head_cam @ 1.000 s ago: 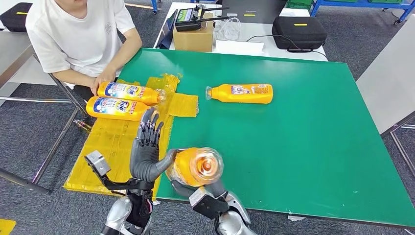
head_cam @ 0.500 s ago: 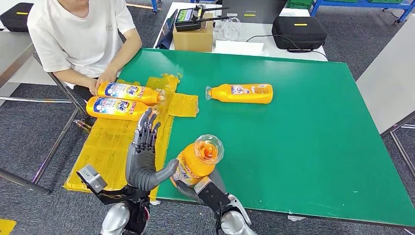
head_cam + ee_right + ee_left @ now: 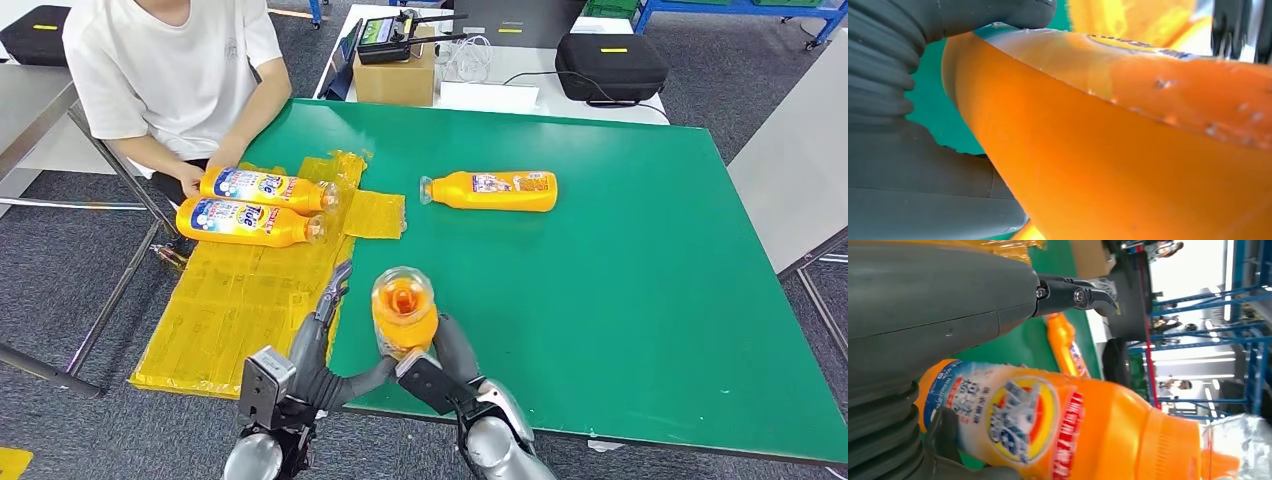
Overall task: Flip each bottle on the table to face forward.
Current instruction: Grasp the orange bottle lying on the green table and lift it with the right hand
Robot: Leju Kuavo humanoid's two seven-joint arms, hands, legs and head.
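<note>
Right hand grips an orange detergent bottle near the green table's near edge, clear-wrapped cap up toward the camera; its blue-white label with a round yellow-red logo has writing too blurred to read. Left hand is just beside it, fingers extended, thumb reaching toward its base, contact unclear. Two bottles with "Tide"-like labels lie on yellow sheets by a person; another bottle lies mid-table.

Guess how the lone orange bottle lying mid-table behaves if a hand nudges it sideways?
The lone bottle lies on its side on the smooth green table, so it would probably slide or pivot more than roll; its body looks flattish. The glossy plastic may be slippery to grip. It looks opaque and full, so likely heavy for its size, though fill level cannot be confirmed.
</note>
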